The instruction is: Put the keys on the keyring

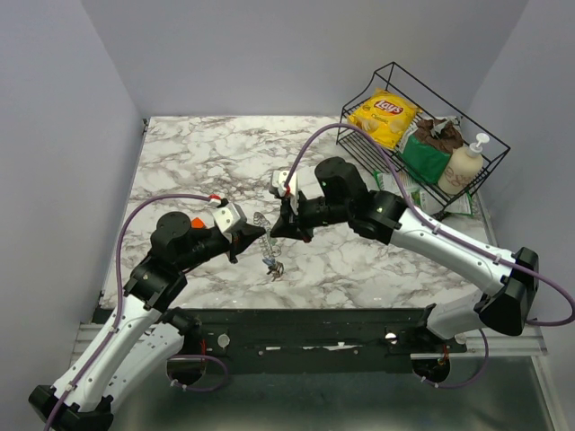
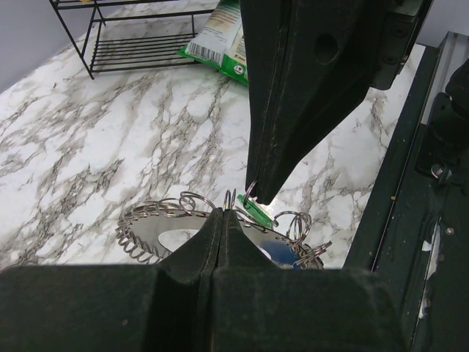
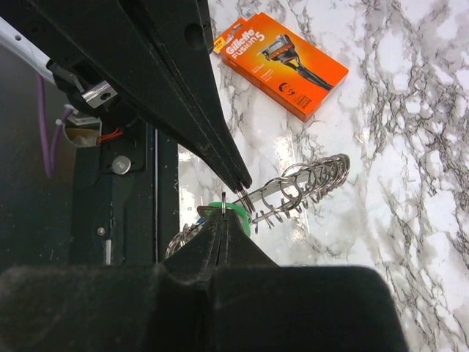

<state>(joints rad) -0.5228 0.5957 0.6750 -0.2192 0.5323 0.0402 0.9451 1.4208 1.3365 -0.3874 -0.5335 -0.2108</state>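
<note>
Two sets of fingers (image 2: 293,95) crowd the keyring (image 2: 157,227); razor box (image 3: 282,64), basket (image 1: 422,135) nearby.

The table (image 1: 359,260) is white marble veined in grey, the walls (image 1: 269,54) pale lilac-grey. The left arm (image 1: 135,310) and right arm (image 1: 449,244) are black and white, with lilac cables (image 1: 120,256); the left gripper (image 2: 222,214) and right gripper (image 3: 224,211) are matt black. The keyring (image 3: 311,176) is bright silver, and the key (image 2: 258,213) at it has a green head. The razor box (image 3: 282,64) is orange with white lettering. The basket (image 1: 393,65) is black wire; its chips bag (image 1: 384,115) is yellow with a red logo, its packet (image 1: 429,160) green, its bottle (image 1: 461,168) cream.
</note>
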